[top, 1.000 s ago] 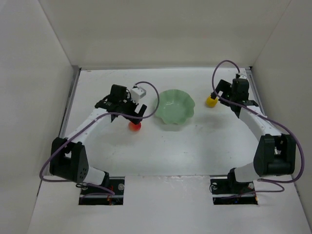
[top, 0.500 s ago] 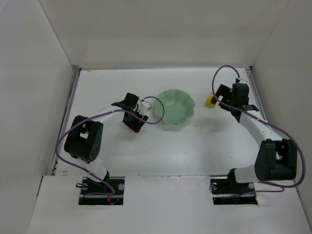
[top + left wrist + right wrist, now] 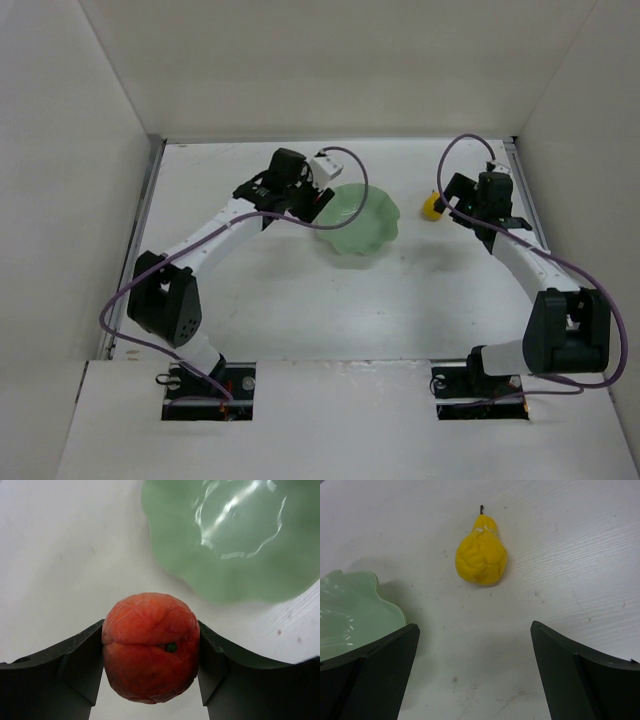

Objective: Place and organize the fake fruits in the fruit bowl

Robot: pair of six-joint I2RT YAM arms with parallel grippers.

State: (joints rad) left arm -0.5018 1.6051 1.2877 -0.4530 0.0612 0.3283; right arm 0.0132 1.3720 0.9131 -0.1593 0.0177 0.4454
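Observation:
My left gripper [image 3: 150, 626] is shut on the red-orange peach [image 3: 150, 647], which hangs above the table just short of the fruit bowl's [image 3: 190, 565] near rim. Seen from above, the left gripper [image 3: 317, 204] is at the left rim of the pale green scalloped bowl [image 3: 372, 232] and hides the peach. The yellow pear [image 3: 481, 557] lies on the table with its stem pointing away, ahead of my right gripper [image 3: 474, 626], which stands open and apart from it. From above, the pear [image 3: 431, 207] sits right of the bowl, next to the right gripper [image 3: 453, 206].
White walls close in the table on the left, back and right. The bowl's edge [image 3: 350, 615] shows at the left of the right wrist view. A purple cable [image 3: 345, 180] loops over the left wrist near the bowl.
The left gripper closed on the peach, lifted it off the table and carried it back and right to the bowl's left rim. The right arm has barely moved.

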